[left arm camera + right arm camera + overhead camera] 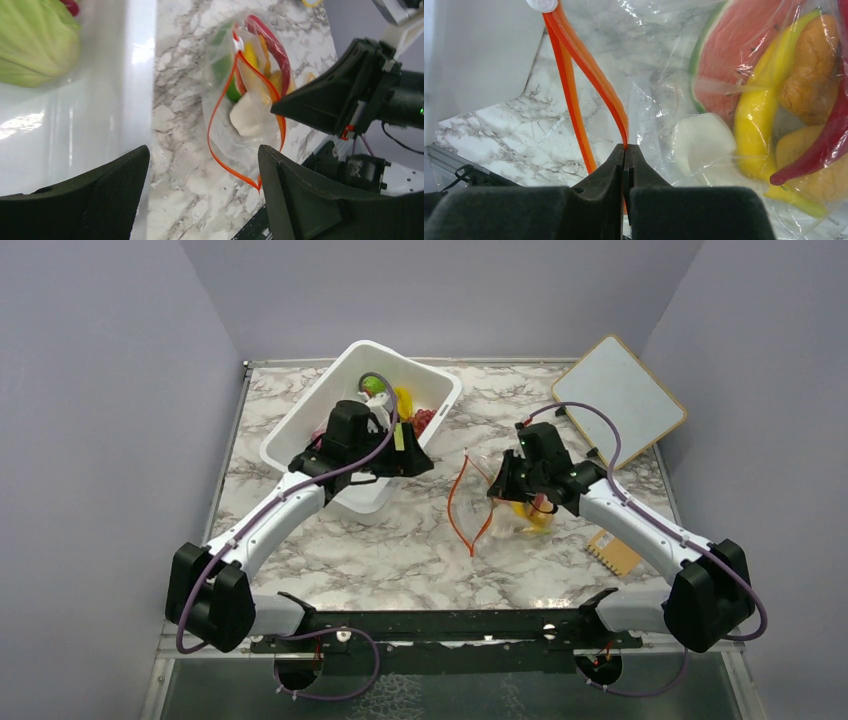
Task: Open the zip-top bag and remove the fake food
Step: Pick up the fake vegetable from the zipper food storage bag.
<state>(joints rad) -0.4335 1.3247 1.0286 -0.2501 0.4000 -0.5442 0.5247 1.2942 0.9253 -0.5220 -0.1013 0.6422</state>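
The zip-top bag [505,515] lies on the marble table right of centre. The two halves of its orange zip strip [457,502] stand apart in a loop. My right gripper [497,488] is shut on one half of the strip [599,85], pinching it at the fingertips [625,150]. Inside the bag I see a watermelon slice [734,55], a yellow banana [759,115], round orange fruits [814,85], a red piece [824,135] and a white piece [704,145]. My left gripper [418,462] is open and empty, over the tub's near edge, left of the bag [240,100].
A white tub [300,425] at back left holds a green cabbage [35,45] and other toy food. A whiteboard [620,400] leans at back right. A small brown spiral notebook lies near the right arm. The bag's white slider [543,4] sits at the strip's end.
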